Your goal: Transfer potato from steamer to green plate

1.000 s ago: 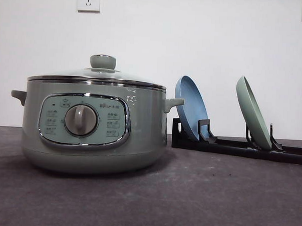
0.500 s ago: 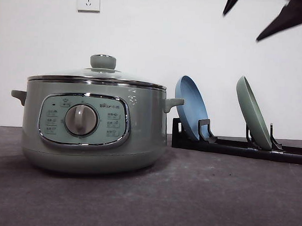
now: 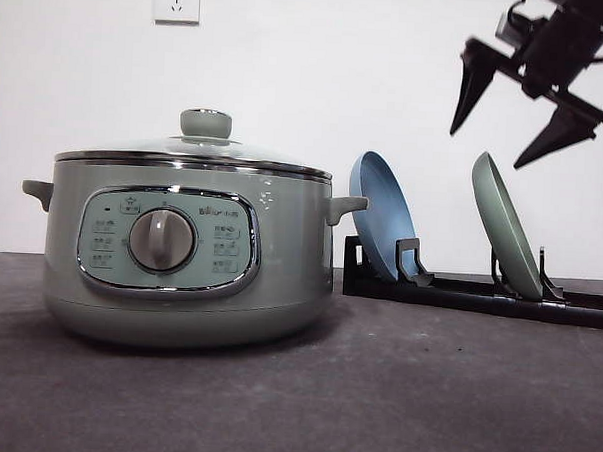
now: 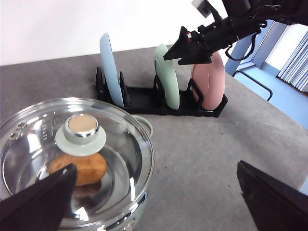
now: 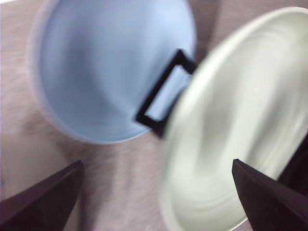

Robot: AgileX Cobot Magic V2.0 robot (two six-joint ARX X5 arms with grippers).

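Front view. The steamer (image 3: 185,246) stands on the table (image 3: 374,409), its glass lid (image 3: 195,146) in place. To its right a black rack (image 3: 479,292) holds the blue plate (image 3: 380,224) and the green plate (image 3: 503,235) on edge. The right gripper (image 3: 522,111) hangs above the green plate, fingers spread wide, clear of the rim and holding nothing.

Left wrist view. The potato (image 4: 79,168) lies inside the steamer, seen through the lid beneath the knob (image 4: 80,129). The left gripper (image 4: 154,197) hovers near the pot with its fingers well apart and empty. The right gripper is seen over the rack, above the green plate, which stands between the blue plate and a pink plate (image 4: 209,82).

Right wrist view. Blurred; the green plate sits just below the parted fingertips, the blue plate beside it across a rack post (image 5: 161,94).

Risks. The green plate stands on edge in a narrow slot — a pinch off the rim's centre could let the glossy plate swing or slip. Lifting at a slant could catch the rack post or knock a neighbouring plate. The lid is not yet off, so the potato cannot be reached until it is removed.
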